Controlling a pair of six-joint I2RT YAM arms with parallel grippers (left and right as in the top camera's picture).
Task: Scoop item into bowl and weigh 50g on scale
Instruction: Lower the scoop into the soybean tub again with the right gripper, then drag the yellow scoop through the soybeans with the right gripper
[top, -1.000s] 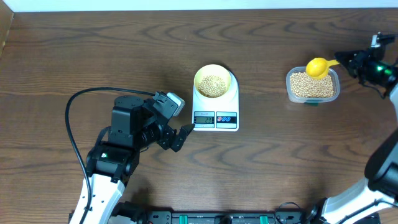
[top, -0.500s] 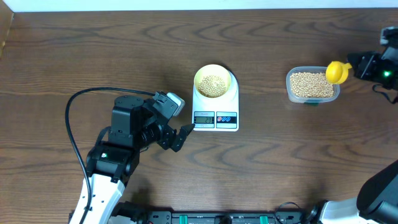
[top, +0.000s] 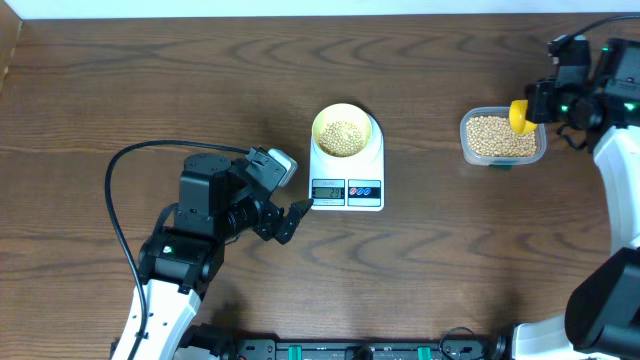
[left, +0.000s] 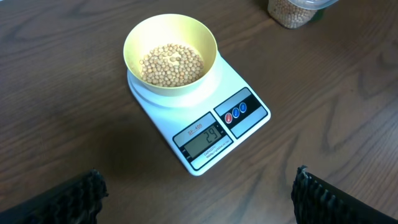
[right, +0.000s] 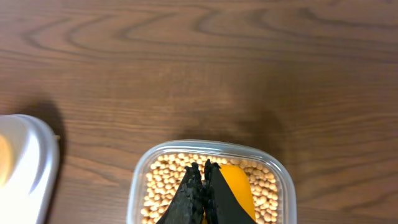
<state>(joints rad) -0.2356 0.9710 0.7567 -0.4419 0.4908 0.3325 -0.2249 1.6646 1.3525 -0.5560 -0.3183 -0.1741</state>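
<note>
1. Bowl (left: 170, 28) with beans (left: 171, 64) sits on scale (left: 239, 78), mid-worktop toward far edge.
2. Right gripper (right: 203, 186) clamps yellow scoop (right: 236, 190) at clear container (right: 211, 145), far right corner.
3. Left gripper (left: 199, 199) gapes wide, facing scale.

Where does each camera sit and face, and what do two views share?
Overhead: above the table, looking straight down; both arms, left gripper, right gripper, scale, bowl, container.
Left wrist: on the left arm, angled down at the beans in the bowl; own fingers at bottom corners.
Right wrist: on the right arm, looking down into the container; own shut fingers hold the yellow scoop.
Shared: overhead and left wrist both show bowl on scale.
</note>
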